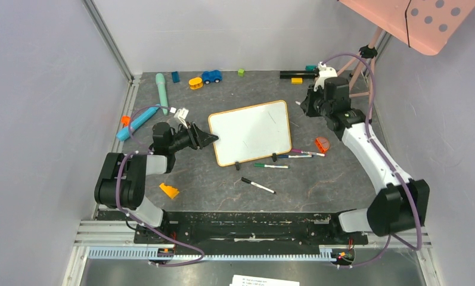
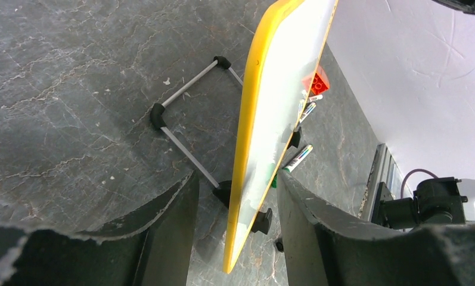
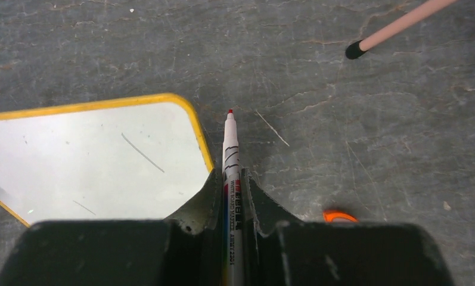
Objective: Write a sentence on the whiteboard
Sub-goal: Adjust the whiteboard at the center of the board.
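The whiteboard [image 1: 252, 131] stands tilted on two black feet in the middle of the table, its face bare but for a few faint thin strokes; the sentence is not in view. My left gripper [image 1: 214, 138] is open at the board's left edge. In the left wrist view the board [image 2: 282, 107] passes edge-on between the fingers of that gripper [image 2: 237, 176], with a gap on each side. My right gripper [image 1: 308, 107] hovers by the board's far right corner [image 3: 187, 110]. This gripper [image 3: 230, 176] is shut on a white marker [image 3: 230, 149] with a red tip pointing forward.
Several markers [image 1: 300, 155], a green one [image 1: 270, 165] and a black one [image 1: 258, 185] lie in front of the board. An orange piece [image 1: 322, 143], an orange wedge [image 1: 169, 190], a teal tool [image 1: 161, 89] and toy bricks [image 1: 195, 83] lie around. A pink dotted panel [image 1: 425, 18] on a stand occupies the far right.
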Controlling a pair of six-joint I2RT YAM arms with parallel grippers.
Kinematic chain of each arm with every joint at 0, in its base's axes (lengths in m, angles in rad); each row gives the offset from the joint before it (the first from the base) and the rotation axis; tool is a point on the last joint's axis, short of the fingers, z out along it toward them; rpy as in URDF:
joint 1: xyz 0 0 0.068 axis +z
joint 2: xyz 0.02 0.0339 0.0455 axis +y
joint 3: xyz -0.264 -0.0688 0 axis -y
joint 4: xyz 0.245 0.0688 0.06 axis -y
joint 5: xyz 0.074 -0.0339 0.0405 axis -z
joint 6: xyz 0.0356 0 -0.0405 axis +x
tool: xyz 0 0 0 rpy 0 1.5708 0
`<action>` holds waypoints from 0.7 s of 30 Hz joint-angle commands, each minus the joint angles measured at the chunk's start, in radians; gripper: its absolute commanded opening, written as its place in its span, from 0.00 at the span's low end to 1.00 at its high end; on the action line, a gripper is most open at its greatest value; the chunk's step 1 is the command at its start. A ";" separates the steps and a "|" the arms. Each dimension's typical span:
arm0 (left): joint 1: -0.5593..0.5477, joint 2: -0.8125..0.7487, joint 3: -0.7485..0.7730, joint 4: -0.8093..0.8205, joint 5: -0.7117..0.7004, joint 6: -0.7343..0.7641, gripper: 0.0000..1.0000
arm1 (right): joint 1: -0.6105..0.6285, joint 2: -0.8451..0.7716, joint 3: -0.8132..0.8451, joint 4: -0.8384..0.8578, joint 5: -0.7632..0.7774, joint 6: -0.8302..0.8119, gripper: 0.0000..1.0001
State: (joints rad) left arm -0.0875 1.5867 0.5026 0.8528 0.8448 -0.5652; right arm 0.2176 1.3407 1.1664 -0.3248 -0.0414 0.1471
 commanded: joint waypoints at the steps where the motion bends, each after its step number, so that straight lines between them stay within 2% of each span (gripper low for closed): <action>1: -0.008 -0.037 0.011 -0.017 -0.009 0.063 0.57 | -0.057 0.127 0.103 0.008 -0.177 0.055 0.00; 5: -0.008 -0.040 0.017 -0.028 -0.009 0.082 0.57 | -0.078 0.253 0.164 0.012 -0.298 0.088 0.00; 12: -0.008 -0.020 0.044 -0.036 0.005 0.086 0.56 | -0.078 0.391 0.256 0.005 -0.371 0.099 0.00; 21: -0.018 -0.009 0.062 -0.027 0.027 0.072 0.55 | -0.079 0.400 0.249 -0.019 -0.433 0.093 0.00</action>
State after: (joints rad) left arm -0.0933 1.5810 0.5339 0.7986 0.8452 -0.5293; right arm 0.1371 1.7649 1.3933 -0.3420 -0.4137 0.2363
